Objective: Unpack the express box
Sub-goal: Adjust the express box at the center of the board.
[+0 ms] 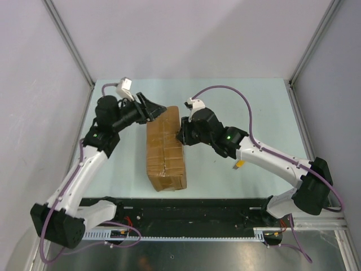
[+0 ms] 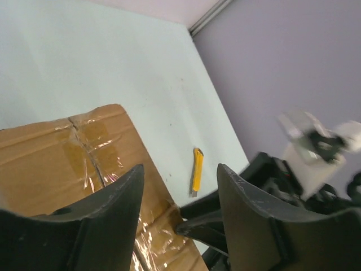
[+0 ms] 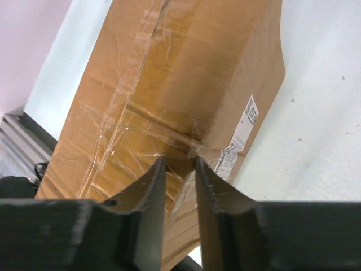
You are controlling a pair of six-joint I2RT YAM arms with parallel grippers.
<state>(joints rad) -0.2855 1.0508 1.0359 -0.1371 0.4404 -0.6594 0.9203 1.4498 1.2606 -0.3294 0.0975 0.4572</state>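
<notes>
**Flanking the carton: pincer positions**

1. Task item. The large rectangular brown cardboard express box (image 1: pixel 164 149) lies flat on the pale green desk (image 1: pixel 237 107), near the middle, with its long axis running from the far side toward the arm bases. Clear tape, wrinkled in places, covers its top seams. A small white shipping label (image 3: pixel 242 132) sits on the side face that turns toward the right arm.

2. Left pincer (image 2: pixel 180 175). It is positioned at the far left corner of the box. Its fingers stand well apart and hold nothing. In the left wrist view, one finger (image 2: pixel 113 214) overlaps the taped top face, and the other (image 2: pixel 254 220) lies beyond the box edge.

3. Right pincer (image 3: pixel 179 164). It is positioned partway along the right side of the box, at the edge where the top face meets the labelled side. Its fingers stand close together with a narrow slit between them. Whether they pinch cardboard or tape cannot be told.

4. Other item. A slim yellow utility knife (image 2: pixel 196 169) lies on the desk beside the box.
</notes>
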